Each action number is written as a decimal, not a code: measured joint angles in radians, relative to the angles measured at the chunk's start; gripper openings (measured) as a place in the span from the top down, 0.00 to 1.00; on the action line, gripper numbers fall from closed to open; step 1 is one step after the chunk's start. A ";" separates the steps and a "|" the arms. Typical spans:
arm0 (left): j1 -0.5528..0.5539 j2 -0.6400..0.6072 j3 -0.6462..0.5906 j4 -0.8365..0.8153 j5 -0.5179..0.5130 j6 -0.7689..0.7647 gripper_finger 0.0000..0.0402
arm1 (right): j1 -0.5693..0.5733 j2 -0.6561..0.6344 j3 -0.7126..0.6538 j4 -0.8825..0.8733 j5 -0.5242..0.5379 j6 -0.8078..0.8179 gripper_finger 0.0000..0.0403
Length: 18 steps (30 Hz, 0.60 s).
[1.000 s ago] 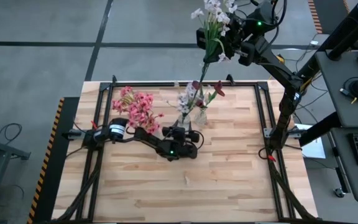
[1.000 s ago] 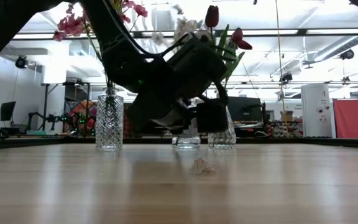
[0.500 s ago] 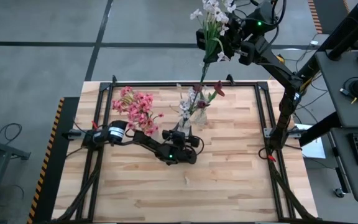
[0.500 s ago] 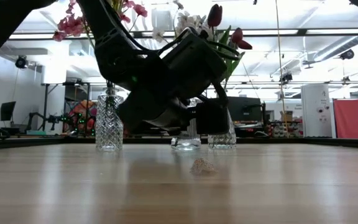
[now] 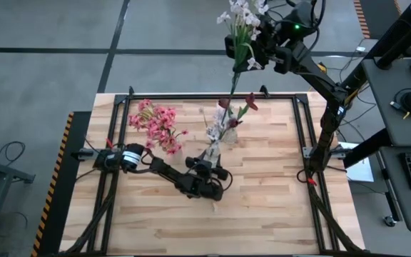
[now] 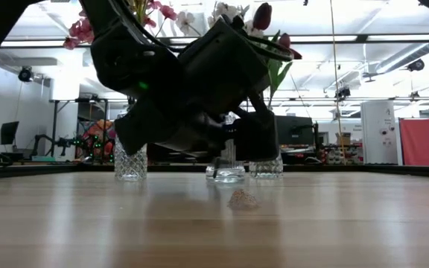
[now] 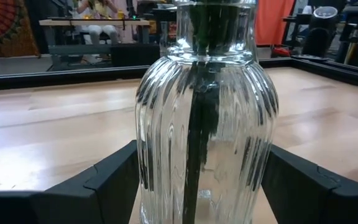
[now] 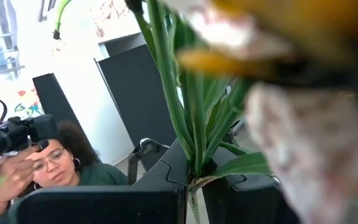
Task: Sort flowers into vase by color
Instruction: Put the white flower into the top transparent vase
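Left gripper sits low over the middle of the wooden table, its two dark fingers spread wide on either side of a ribbed clear glass vase; in the left wrist view the vase fills the gap between the fingers, and the claw has closed on it and holds it. A dark green stalk runs down inside this vase. From above, the same vase stands just beyond the left gripper and carries white-lilac blossoms. Just to its right and slightly farther back is a second glass vase with dark red tulip-like blooms and green leaves. Well to the left, toward the far left part of the table, the pink blossom clusters stand in a cut-glass vase, seen clearly in the low view. Right gripper is raised beyond the far edge of the table, clamped around the green stalk of a stem of white blossoms; the stalk hangs down from the fingers toward the table's far rim. Right wrist view shows green stalks and leaves close to the lens, with blurred pale blossom in front, and a person in the room behind. Low view: a small pale scrap lies on the table surface in front of the vases, near the middle; what it is cannot be made out.
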State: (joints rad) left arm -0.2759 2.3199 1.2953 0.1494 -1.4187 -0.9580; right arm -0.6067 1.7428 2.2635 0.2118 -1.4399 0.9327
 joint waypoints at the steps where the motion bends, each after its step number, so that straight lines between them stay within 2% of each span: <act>1: -0.003 0.000 0.000 -0.001 -0.006 -0.004 0.32 | 0.000 0.000 0.000 -0.004 0.000 0.000 0.96; 9: 0.018 0.000 -0.002 -0.058 -0.035 -0.042 0.32 | 0.000 -0.001 0.000 -0.006 0.000 0.001 0.96; 18: 0.028 -0.002 -0.002 -0.224 -0.049 -0.213 0.32 | 0.000 -0.001 0.000 -0.007 0.000 0.000 0.96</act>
State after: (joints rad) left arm -0.2481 2.3180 1.2938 -0.0742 -1.4677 -1.1714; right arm -0.6067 1.7416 2.2635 0.2050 -1.4399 0.9331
